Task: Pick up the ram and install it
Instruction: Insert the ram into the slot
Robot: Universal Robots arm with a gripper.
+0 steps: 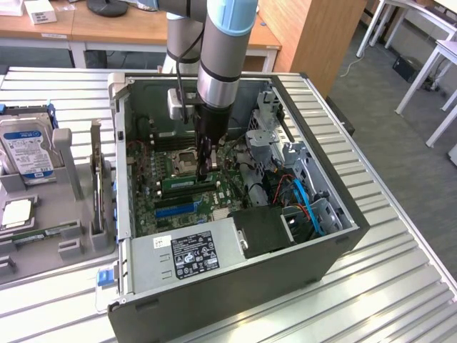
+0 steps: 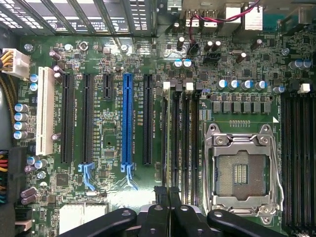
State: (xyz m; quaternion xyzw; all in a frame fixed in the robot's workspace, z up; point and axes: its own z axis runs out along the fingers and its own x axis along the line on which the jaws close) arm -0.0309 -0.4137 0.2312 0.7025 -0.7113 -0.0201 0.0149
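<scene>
Gripper (image 1: 206,170): two black fingers (image 2: 160,195) pressed together, with nothing visible between them. It hangs inside the open computer case (image 1: 343,236), a black sheet-metal box.

The ram (image 1: 187,187): a thin green board strip on edge in a slot of the motherboard (image 2: 113,192), directly beneath the fingertips and running off to the exterior view's left of them. I cannot tell whether they touch.

Materials and counts, wrist view:
- Glossy green motherboard.
- One blue slot (image 2: 127,121) and one white slot (image 2: 45,111), both long and plastic, off to one side of the gripper.
- One CPU socket (image 2: 240,170) just beside the fingers on the other side. It is square with a bright metal frame.

Far to the exterior view's left of the gripper is a grey moulded tray (image 1: 78,246). It holds one silver hard drive (image 1: 25,150) with a blue-white label, one small square chip (image 1: 16,213) and one further green strip (image 1: 46,233).

Surface: ribbed aluminium tabletop (image 1: 400,286). Room: wooden desks behind the arm, grey floor, and white-legged tables beyond the case.
</scene>
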